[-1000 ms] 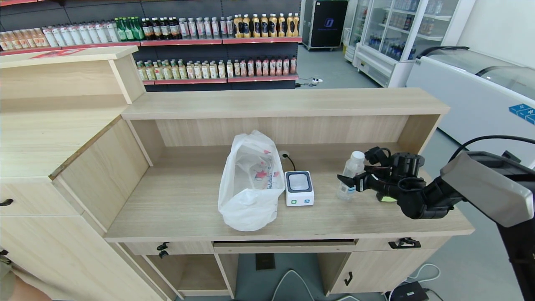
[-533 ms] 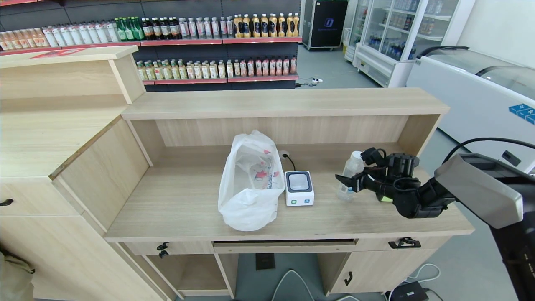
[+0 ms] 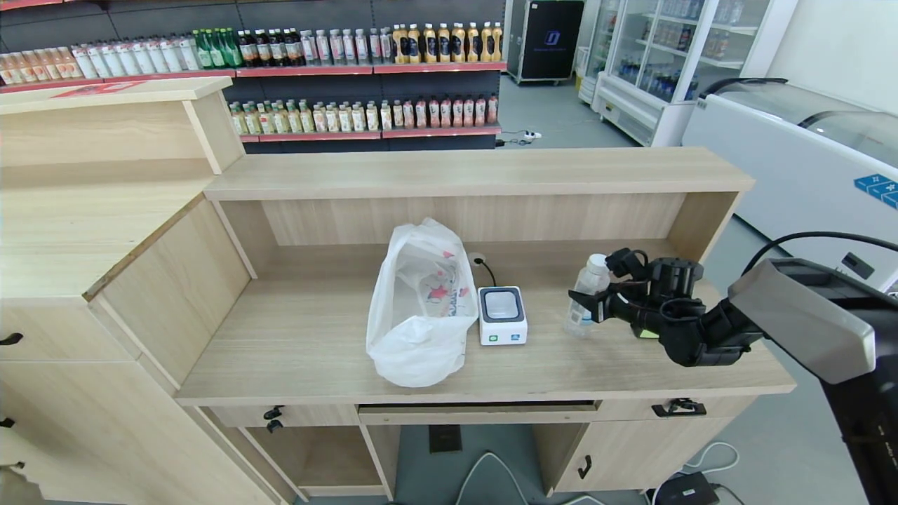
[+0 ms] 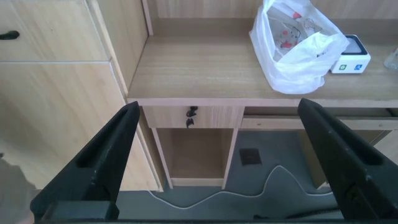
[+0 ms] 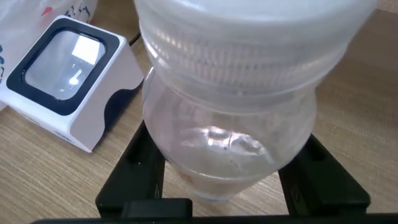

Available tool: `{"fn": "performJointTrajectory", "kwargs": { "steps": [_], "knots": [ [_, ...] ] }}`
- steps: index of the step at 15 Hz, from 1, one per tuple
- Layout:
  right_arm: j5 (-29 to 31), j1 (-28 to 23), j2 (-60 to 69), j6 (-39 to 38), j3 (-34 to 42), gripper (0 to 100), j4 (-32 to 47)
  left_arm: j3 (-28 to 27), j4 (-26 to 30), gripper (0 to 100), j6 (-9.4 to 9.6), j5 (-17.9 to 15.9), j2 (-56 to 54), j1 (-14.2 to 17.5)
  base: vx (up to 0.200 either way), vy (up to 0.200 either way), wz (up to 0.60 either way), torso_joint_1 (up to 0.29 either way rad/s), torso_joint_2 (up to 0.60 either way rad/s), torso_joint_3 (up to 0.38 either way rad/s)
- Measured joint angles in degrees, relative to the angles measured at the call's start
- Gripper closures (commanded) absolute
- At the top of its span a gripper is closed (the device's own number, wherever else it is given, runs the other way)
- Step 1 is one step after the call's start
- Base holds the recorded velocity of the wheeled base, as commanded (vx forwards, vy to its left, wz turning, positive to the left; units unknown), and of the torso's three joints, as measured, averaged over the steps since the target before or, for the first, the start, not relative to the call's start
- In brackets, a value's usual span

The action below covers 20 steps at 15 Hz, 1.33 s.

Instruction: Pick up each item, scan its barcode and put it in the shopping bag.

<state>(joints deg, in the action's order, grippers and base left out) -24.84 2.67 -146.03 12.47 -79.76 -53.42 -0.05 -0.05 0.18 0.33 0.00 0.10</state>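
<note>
On the wooden counter (image 3: 295, 337), right of the scanner (image 3: 502, 315), the clear bottle (image 3: 588, 284) stands upright with the right gripper (image 3: 591, 289) pinching it, one finger against each side. The white shopping bag (image 3: 419, 308) sits just left of the scanner. The left gripper (image 4: 217, 109) hangs spread wide before the counter's front.

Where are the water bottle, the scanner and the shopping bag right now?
water bottle (image 3: 588, 284): head view, on its clear shoulder below the cap.
scanner (image 3: 501, 306): head view, on its top window.
shopping bag (image 3: 414, 330): head view, on its white front wall.
</note>
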Motion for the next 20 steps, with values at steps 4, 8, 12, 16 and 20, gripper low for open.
{"fn": "performJointTrajectory", "kwargs": {
  "steps": [4,8,12,16,20],
  "knots": [
    [0.35,0.00,0.57,-0.43,0.85,100,-0.33,0.00,0.00,0,0.00,0.00,0.00,-0.05,0.000,0.000,0.00,0.000,0.00,0.000],
    [0.11,-0.35,5.71,-10.40,1.54,100,1.80,0.00,0.00,0,0.00,0.00,0.00,-0.05,0.000,0.000,0.00,0.000,0.00,0.000],
    [-1.76,-0.94,18.80,-20.21,5.24,100,10.40,0.00,0.00,0,0.00,0.00,0.00,0.00,0.000,0.000,0.00,0.000,0.00,0.000],
    [-7.62,-0.85,38.23,-27.05,10.84,100,26.58,0.00,0.00,0,-0.02,-0.01,0.00,-0.05,0.000,0.000,0.00,0.000,0.00,0.000],
    [-15.27,1.71,56.59,-31.73,17.25,100,37.35,-0.05,0.00,0,0.00,-0.01,0.00,-0.05,0.000,0.000,0.00,0.000,0.00,0.000]
  ]
}}
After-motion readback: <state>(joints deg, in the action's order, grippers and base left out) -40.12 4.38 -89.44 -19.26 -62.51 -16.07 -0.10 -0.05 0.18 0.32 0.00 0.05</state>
